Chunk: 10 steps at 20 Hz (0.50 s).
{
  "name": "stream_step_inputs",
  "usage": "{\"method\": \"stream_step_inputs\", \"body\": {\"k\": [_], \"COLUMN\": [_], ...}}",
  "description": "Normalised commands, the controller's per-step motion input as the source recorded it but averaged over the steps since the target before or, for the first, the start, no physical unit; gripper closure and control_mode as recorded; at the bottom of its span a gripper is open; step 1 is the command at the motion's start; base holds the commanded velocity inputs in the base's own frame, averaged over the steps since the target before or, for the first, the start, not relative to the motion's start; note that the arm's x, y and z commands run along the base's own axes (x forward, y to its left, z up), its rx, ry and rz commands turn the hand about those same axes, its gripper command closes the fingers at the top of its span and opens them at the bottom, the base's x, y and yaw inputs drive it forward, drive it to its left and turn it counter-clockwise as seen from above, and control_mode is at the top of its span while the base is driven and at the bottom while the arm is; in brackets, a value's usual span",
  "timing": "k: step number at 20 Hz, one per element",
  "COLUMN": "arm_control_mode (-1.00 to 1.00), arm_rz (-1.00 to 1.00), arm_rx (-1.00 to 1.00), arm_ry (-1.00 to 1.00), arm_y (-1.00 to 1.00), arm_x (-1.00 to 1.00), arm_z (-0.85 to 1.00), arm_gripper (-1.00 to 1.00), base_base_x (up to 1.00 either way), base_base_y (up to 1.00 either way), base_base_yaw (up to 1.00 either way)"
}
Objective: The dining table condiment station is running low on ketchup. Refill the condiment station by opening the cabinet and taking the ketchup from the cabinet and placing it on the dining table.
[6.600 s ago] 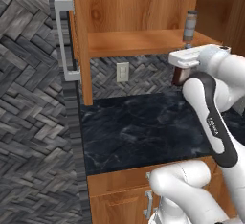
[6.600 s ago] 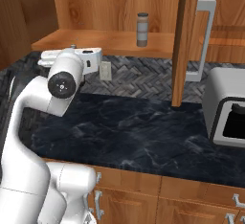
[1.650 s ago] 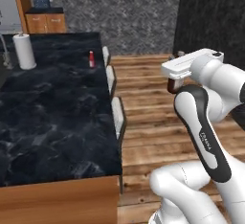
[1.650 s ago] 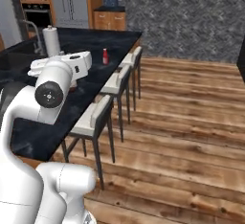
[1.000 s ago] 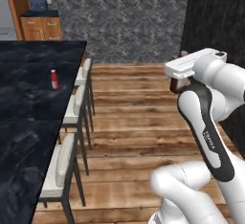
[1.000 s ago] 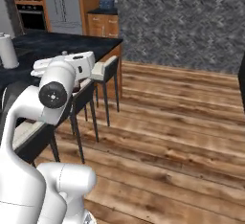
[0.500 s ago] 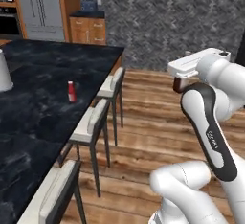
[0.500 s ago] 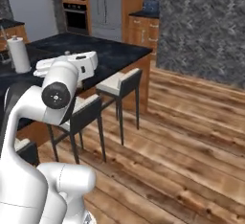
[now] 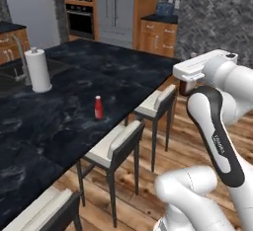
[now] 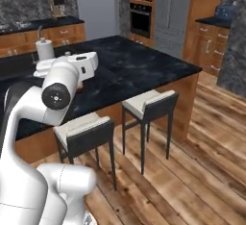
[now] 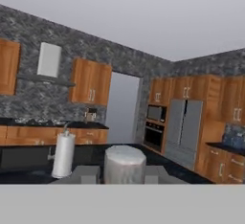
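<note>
- Left base view: the gripper (image 9: pixel 186 86) points forward, level, from the white hand at upper right, out over the wooden floor (image 9: pixel 180 146) and off to the side of the dining table (image 9: pixel 59 121)
- A small dark stub shows below the hand, the ketchup (image 9: pixel 186 87), held between the fingers; only part of it shows, so its long axis cannot be read for certain from here
- On the black marble top stand a bright red bottle (image 9: pixel 98 108), upright, and farther back a white paper towel roll (image 9: pixel 38 70), also upright; the two are well apart
- Pale-cushioned stools (image 9: pixel 116 147) line the table's near edge
- Right base view: the arm's elbow and hand block the gripper, so the grip itself cannot be seen; the hand sits in front of the table edge, with the paper towel roll behind it and two stools below
- Hand view: the fingers (image 11: pixel 86 173) stand on either side of the ketchup, closed against it, the bottle's grey side facing the camera so its long axis runs upright, across the view
- Beyond it are the paper towel roll, the dark table top and a steel fridge (image 11: pixel 184 132)
</note>
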Motion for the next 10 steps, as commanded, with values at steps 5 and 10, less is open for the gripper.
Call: {"method": "stream_step_inputs", "body": {"k": [5, 10], "arm_control_mode": [1.0, 1.0], "arm_rz": [0.0, 0.0], "arm_rx": [0.0, 0.0], "arm_ry": [0.0, 0.0], "arm_y": [0.0, 0.0], "arm_x": [0.0, 0.0], "arm_z": [0.0, 0.0], "arm_gripper": [1.0, 1.0], "base_base_x": [1.0, 0.97], "base_base_y": [-0.71, -0.58], "base_base_yaw": [0.51, 0.56]}}
